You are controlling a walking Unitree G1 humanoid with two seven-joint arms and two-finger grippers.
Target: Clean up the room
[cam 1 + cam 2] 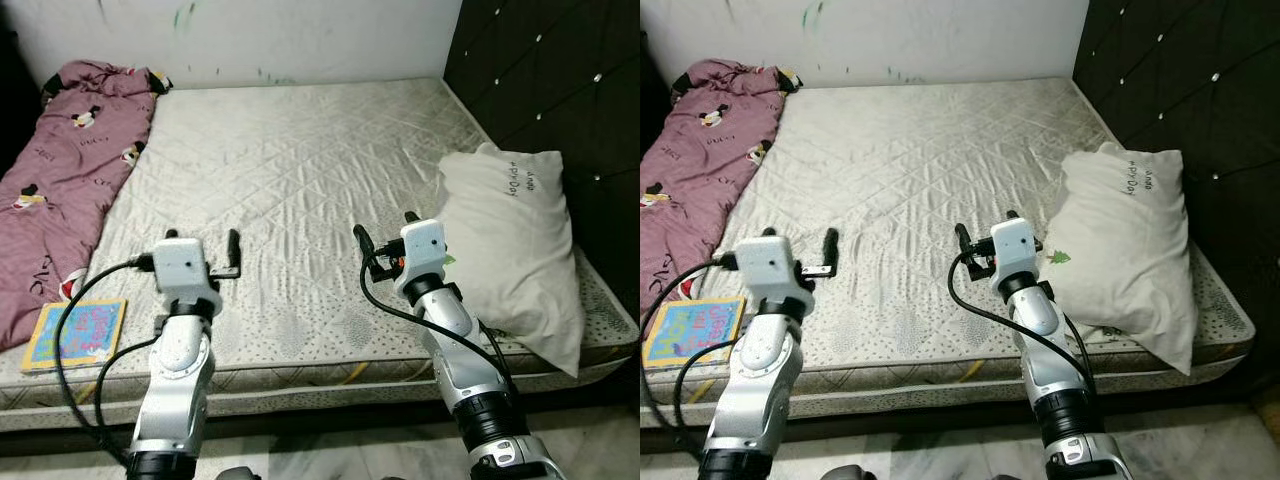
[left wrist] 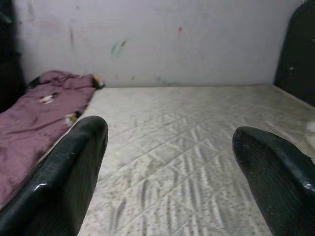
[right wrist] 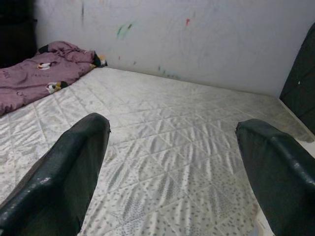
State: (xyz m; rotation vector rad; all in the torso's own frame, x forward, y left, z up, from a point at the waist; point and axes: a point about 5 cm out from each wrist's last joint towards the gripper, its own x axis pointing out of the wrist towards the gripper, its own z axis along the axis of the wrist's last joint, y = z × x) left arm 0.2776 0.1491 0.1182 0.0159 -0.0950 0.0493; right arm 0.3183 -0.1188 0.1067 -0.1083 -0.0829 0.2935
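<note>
**Bedroom inspection: both grippers poised, nothing in hand**

Bare quilted mattress [image 1: 300, 170] occupies most of the room, set against a marked white wall [image 1: 300, 40] with a dark tufted headboard [image 1: 560, 80] on the robot's right. Items requiring attention: a maroon printed blanket [image 1: 70, 170] bunched along the mattress's left edge, its long axis running from the near edge toward the wall; a colourful children's book [image 1: 75, 333] lying flat at the near-left corner, just beside the blanket's lower end; a white pillow [image 1: 515, 250] at the right side, overhanging the near edge.

Left gripper [image 1: 203, 250] is held above the near part of the mattress, fingers spread apart, empty. Right gripper [image 1: 385, 238] is likewise raised, fingers apart, empty, with the pillow just beside it to its right.

Assessment: the book lies left of and nearer than the left gripper, making that arm the closer one for it. The pillow falls naturally to the right arm. No item is yet touched.
</note>
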